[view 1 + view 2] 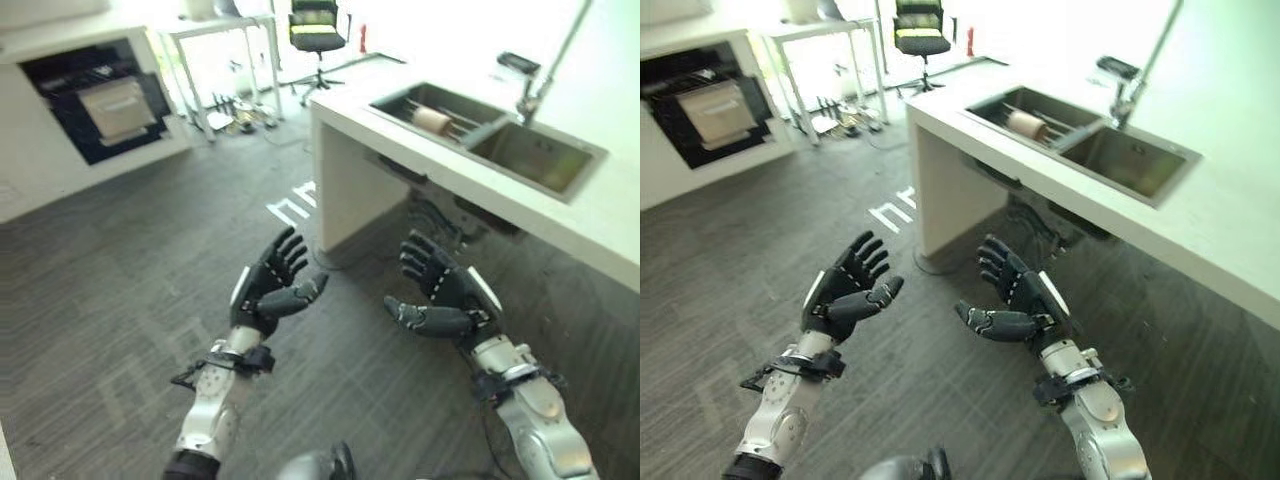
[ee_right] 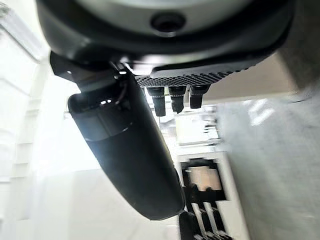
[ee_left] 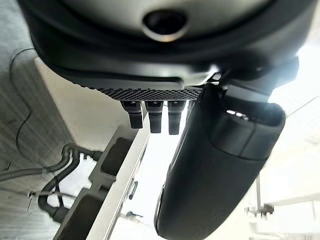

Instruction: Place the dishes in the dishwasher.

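Both arms reach forward and up from the lower edge of the head views, forearms silver-grey, wrists ringed in dark bands. The left hand (image 1: 268, 288) is raised with its palm turned toward the right hand (image 1: 443, 292), fingers (image 1: 285, 250) spread and nearly straight, thumb angled inward. The right hand mirrors it, palm facing the left hand, fingers (image 1: 420, 256) fanned and relaxed, thumb stretched toward the left hand. The two hands are held apart, level with each other, with nothing between them and nothing in either palm.
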You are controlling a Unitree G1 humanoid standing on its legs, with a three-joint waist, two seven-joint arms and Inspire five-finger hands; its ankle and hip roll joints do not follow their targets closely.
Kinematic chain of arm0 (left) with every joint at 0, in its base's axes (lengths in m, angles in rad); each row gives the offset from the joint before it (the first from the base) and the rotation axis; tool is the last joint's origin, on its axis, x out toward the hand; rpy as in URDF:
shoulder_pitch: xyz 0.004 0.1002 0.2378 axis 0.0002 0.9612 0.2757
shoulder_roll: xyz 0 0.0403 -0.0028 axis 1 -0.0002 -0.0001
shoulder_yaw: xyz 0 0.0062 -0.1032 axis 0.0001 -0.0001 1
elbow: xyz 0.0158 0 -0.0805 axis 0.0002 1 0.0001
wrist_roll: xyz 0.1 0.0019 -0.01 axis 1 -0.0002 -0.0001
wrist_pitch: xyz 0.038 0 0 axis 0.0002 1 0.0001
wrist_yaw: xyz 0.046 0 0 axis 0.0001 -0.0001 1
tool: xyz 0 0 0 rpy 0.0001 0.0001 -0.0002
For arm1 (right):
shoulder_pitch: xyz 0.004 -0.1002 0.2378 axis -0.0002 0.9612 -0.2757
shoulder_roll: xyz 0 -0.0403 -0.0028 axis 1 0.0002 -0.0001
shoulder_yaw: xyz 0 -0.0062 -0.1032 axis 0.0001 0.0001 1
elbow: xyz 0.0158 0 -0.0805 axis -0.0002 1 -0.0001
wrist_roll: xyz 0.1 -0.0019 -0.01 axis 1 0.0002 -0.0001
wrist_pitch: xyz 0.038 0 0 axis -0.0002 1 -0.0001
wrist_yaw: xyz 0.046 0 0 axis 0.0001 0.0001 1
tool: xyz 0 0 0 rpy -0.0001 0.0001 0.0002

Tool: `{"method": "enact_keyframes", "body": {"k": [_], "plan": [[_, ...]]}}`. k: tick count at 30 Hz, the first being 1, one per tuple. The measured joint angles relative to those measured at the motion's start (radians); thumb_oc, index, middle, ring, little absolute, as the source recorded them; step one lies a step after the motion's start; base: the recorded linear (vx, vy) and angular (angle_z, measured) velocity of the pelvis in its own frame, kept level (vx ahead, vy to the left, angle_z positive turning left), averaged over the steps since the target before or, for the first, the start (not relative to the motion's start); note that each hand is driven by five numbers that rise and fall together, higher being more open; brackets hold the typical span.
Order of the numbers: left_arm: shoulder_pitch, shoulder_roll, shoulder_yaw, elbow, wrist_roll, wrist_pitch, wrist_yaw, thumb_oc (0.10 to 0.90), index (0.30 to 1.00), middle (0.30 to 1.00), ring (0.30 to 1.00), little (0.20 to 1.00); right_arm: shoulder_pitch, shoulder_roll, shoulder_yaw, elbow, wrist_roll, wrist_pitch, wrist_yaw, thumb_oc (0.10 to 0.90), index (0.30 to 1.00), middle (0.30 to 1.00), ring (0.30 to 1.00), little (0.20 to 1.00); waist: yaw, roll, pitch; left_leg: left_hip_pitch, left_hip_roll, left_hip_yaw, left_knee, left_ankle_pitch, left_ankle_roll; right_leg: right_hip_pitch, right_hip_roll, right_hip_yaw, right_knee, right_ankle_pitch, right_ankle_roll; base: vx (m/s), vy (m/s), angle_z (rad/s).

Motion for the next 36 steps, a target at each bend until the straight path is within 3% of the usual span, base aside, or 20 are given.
{"method": "enact_keyframes", "body": {"k": [1,2,3,4,5,9,12,14,15,16,17,19,23,25,27,28,30,32,34,36], "plan": [[0.056,-0.004,0.007,-0.012,0.001,0.001,0.002,0.8,0.9,0.9,0.9,0.9,0.008,-0.014,0.009,0.011,-0.001,0.005,0.001,0.8,0.9,0.9,0.9,0.9,0.015,0.008,0.013,0.028,0.001,-0.014,-0.033,0.015,-0.269,-0.061,0.048,-0.004,-0.131,-0.01,-0.057,0.28,-0.086,0.09],[0.08,0.036,0.006,-0.033,0.002,0.001,0.001,0.8,0.9,0.9,0.9,0.9,0.009,0.013,-0.001,0.024,0.001,0.002,0.003,0.8,0.9,0.9,0.9,0.9,-0.001,-0.061,0.034,-0.038,-0.006,-0.073,0.128,0.031,-0.201,-0.086,0.014,-0.009,-0.254,0.012,-0.055,0.29,-0.123,0.25],[0.095,0.097,0.004,-0.068,0.008,0.002,-0.002,0.8,0.9,0.9,0.9,0.9,0.007,0.032,-0.025,0.039,0.002,-0.001,0.003,0.8,0.9,0.9,0.9,0.9,0.006,-0.102,0.033,-0.084,0.074,-0.159,0.265,-0.05,-0.052,-0.118,-0.031,0.004,-0.363,0.039,0.026,0.38,-0.207,0.31],[0.115,0.111,0.016,-0.071,0.011,0.001,0.009,0.8,0.9,0.9,0.9,0.9,-0.009,0.024,-0.024,0.071,0.002,-0.001,-0.001,0.8,0.9,0.9,0.9,0.9,0.02,-0.114,0.036,-0.056,0.124,-0.169,0.205,-0.106,-0.143,-0.125,-0.023,-0.012,-0.501,0.036,0.059,0.35,-0.178,-0.15],[0.107,0.09,0.035,-0.02,0.009,0.006,0.045,0.8,0.9,0.9,0.9,0.9,0.009,0.013,-0.013,0.07,0.004,0.005,-0.001,0.8,0.9,0.9,0.9,0.9,0.027,-0.132,0.04,-0.018,0.122,-0.152,0.155,-0.103,-0.116,-0.149,0.033,-0.078,-0.696,0.051,0.052,0.55,-0.226,-0.29],[0.062,0.03,-0.034,0.03,0.027,0.005,0.051,0.8,0.9,0.9,0.9,0.9,0.038,-0.023,-0.016,0.031,0.004,-0.027,-0.043,0.8,0.9,0.9,0.9,0.9,-0.061,-0.127,0.064,0.081,0.01,-0.158,0.101,-0.144,-0.059,-0.303,0.017,-0.092,-0.671,0.135,0.06,0.47,-0.166,0.11],[0.054,0.004,-0.068,0.028,0.031,0.004,0.049,0.8,0.9,0.9,0.9,0.9,0.043,-0.023,-0.017,0.037,0.004,-0.033,-0.079,0.8,0.9,0.9,0.9,0.9,-0.074,-0.097,0.083,0.183,-0.006,-0.148,0.07,-0.164,-0.086,-0.3,-0.016,-0.142,-0.679,0.145,0.032,0.4,-0.193,0.17],[0.055,-0.001,-0.034,-0.014,0.031,0.003,0.068,0.8,0.9,0.9,0.9,0.9,0.043,-0.029,-0.006,0.037,0.001,-0.066,-0.112,0.8,0.9,0.9,0.9,0.9,-0.048,-0.086,0.08,0.276,0.014,-0.143,-0.006,-0.19,-0.133,-0.192,-0.013,-0.181,-0.673,0.138,0.028,0.47,-0.216,-0.08],[0.055,0.002,-0.015,-0.035,0.03,0.003,0.073,0.8,0.9,0.9,0.9,0.9,0.024,-0.032,-0.004,0.04,-0.001,-0.069,-0.124,0.8,0.9,0.9,0.9,0.9,-0.028,-0.076,0.079,0.307,0.04,-0.136,-0.02,-0.205,-0.162,-0.169,0.003,-0.213,-0.688,0.194,-0.023,0.48,-0.216,-0.12],[0.05,0.012,0.002,-0.074,0.028,0.003,0.078,0.8,0.9,0.9,0.9,0.9,0.01,-0.032,-0.009,0.04,-0.001,-0.075,-0.155,0.8,0.9,0.9,0.9,0.9,-0.021,-0.056,0.073,0.356,0.09,-0.128,-0.03,-0.213,-0.194,-0.129,0.046,-0.245,-0.659,0.184,-0.103,0.36,-0.168,-0.03],[0.047,0.013,0.008,-0.091,0.027,0.002,0.078,0.8,0.9,0.9,0.9,0.9,0.006,-0.034,-0.013,0.04,-0.001,-0.08,-0.162,0.8,0.9,0.9,0.9,0.9,-0.021,-0.057,0.072,0.366,0.106,-0.118,-0.021,-0.206,-0.208,-0.114,0.058,-0.253,-0.653,0.172,-0.164,0.43,-0.187,0.15],[0.034,0.01,0.015,-0.144,0.017,0.0,0.094,0.8,0.9,0.9,0.9,0.9,-0.031,-0.048,-0.02,0.042,-0.011,-0.091,-0.179,0.8,0.9,0.9,0.9,0.9,-0.019,-0.049,0.065,0.377,0.149,-0.077,0.013,-0.178,-0.243,-0.099,0.086,-0.267,-0.625,0.117,-0.199,0.31,-0.121,-0.04],[-0.012,0.011,0.03,-0.236,0.029,-0.046,0.102,0.8,0.9,0.9,0.9,0.9,-0.066,-0.081,-0.037,0.033,-0.048,-0.108,-0.183,0.8,0.9,0.9,0.9,0.9,-0.023,-0.037,0.018,0.428,0.18,-0.053,-0.034,-0.063,-0.309,-0.087,0.111,-0.269,-0.566,0.003,-0.2,0.37,-0.137,-0.16],[-0.017,0.02,0.059,-0.269,0.078,-0.073,0.119,0.8,0.9,0.9,0.9,0.9,-0.059,-0.108,-0.047,0.035,-0.047,-0.102,-0.151,0.8,0.9,0.9,0.9,0.9,-0.016,-0.051,0.002,0.44,0.163,-0.056,0.014,0.05,-0.39,-0.068,0.118,-0.22,-0.54,-0.036,-0.242,0.28,-0.121,-0.49],[-0.011,0.016,0.088,-0.271,0.097,-0.105,0.143,0.8,0.9,0.9,0.9,0.9,-0.045,-0.109,-0.051,0.035,-0.047,-0.103,-0.125,0.8,0.9,0.9,0.9,0.9,-0.008,-0.061,0.003,0.283,0.168,-0.106,0.33,0.208,-0.392,-0.013,0.126,-0.171,-0.579,-0.054,-0.255,0.25,-0.038,-0.66],[-0.006,0.018,0.093,-0.271,0.104,-0.114,0.143,0.8,0.9,0.9,0.9,0.9,-0.033,-0.109,-0.056,0.035,-0.048,-0.101,-0.115,0.8,0.9,0.9,0.9,0.9,0.002,-0.078,0.011,0.182,0.161,-0.116,0.421,0.139,-0.341,0.007,0.135,-0.144,-0.604,-0.051,-0.25,0.32,0.074,-0.68],[0.022,0.016,0.107,-0.271,0.109,-0.117,0.137,0.8,0.9,0.9,0.9,0.9,-0.013,-0.108,-0.056,0.037,-0.046,-0.094,-0.09,0.8,0.9,0.9,0.9,0.9,0.002,-0.093,0.016,0.04,0.15,-0.093,0.278,0.047,-0.242,0.07,0.162,-0.102,-0.674,-0.04,-0.232,0.29,0.196,-0.86],[0.074,0.019,0.117,-0.271,0.096,-0.123,0.133,0.8,0.9,0.9,0.9,0.9,-0.006,-0.091,-0.056,0.035,-0.044,-0.084,-0.064,0.8,0.9,0.9,0.9,0.9,-0.003,-0.089,0.015,0.02,0.157,-0.048,-0.085,0.056,-0.234,0.136,0.215,-0.051,-0.719,-0.045,-0.222,0.25,0.28,-1.03],[0.079,0.018,0.115,-0.27,0.073,-0.123,0.124,0.8,0.9,0.9,0.9,0.9,-0.009,-0.086,-0.055,0.034,-0.042,-0.084,-0.059,0.8,0.9,0.9,0.9,0.9,-0.018,-0.066,0.009,-0.037,0.165,-0.058,-0.189,0.075,-0.232,0.145,0.25,-0.039,-0.725,-0.061,-0.197,0.34,0.259,-0.68],[0.117,0.02,0.119,-0.271,0.056,-0.127,0.119,0.8,0.9,0.9,0.9,0.9,-0.023,-0.087,-0.033,0.033,-0.04,-0.058,-0.023,0.8,0.9,0.9,0.9,0.9,0.012,-0.04,0.005,-0.162,0.141,-0.313,-0.184,0.087,-0.234,0.154,0.337,0.067,-0.745,-0.05,-0.215,0.21,0.184,-1.56]]}}
